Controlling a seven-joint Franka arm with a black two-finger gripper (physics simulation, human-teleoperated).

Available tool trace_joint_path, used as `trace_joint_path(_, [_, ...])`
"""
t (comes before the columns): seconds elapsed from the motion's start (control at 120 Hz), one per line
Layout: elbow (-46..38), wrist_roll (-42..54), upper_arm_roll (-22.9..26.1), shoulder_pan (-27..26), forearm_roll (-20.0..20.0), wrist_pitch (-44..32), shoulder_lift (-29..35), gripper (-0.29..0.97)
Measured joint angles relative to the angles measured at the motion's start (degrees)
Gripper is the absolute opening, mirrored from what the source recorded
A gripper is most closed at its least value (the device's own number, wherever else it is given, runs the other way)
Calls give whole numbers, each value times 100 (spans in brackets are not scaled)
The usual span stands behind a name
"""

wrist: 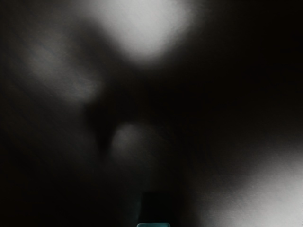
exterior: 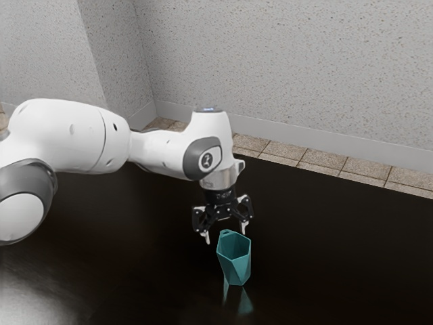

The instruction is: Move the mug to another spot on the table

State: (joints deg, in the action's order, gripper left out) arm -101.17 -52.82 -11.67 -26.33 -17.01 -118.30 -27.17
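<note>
Two parted fingers (exterior: 204, 234) just above teal mug (exterior: 234, 257)

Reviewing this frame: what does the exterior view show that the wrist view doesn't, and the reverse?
Exterior view: the white arm, its pincer open and close over the upright teal mug, the grey wall and the tiled floor.
Wrist view: a close look down at pale reflections on the glossy dark table.
Shared: the table and the mug. In the wrist view the mug is a teal sliver just under the hand.
</note>
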Motion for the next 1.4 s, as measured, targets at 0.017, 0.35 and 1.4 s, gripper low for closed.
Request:
trace_joint_path(0.017, [-17,-17,2,-1,-7,-20,6,68])
trace_joint_path(0.35, [-315,-268,1,-141,-54,-356,127,67])
trace_joint_path(1.4, [-454,-581,-98,-231,336,-297,698,-1])
